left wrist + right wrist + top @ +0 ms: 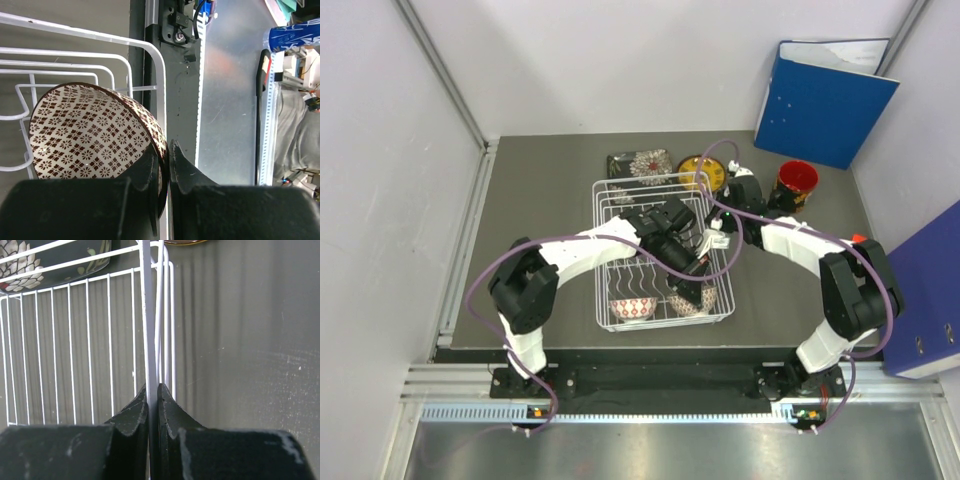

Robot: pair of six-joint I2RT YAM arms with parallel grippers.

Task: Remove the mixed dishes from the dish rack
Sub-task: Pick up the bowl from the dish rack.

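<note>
We found the white wire dish rack point(616, 203) at frame centre, holding a small red-waved bowl point(633, 307) and a small brown-diamond bowl point(95, 130) at its lower end. The wrist views showed the grips: the left gripper point(165, 152) pinched the brown-diamond bowl's rim, and the right gripper point(153, 390) was clamped on the rack's wire. Above the rack sat a black square floral plate point(640, 163), a round yellow plate point(692, 170), a red mug point(797, 182) and a blue binder point(825, 100).

Dish rack point(599, 255): white wire. Inside, at its near-right corner, diamond bowl point(90, 132): white ground, dark brown diamond-and-flower lattice, brown rim. At its near-left corner, wavy bowl point(633, 307): white with red wavy lines. Beyond the rack's far edge: black square plate point(640, 163) with pale floral print, and yellow plate point(701, 170). Right of the rack's far corner: red mug point(797, 182), red inside. Binder point(825, 100): blue.
</note>
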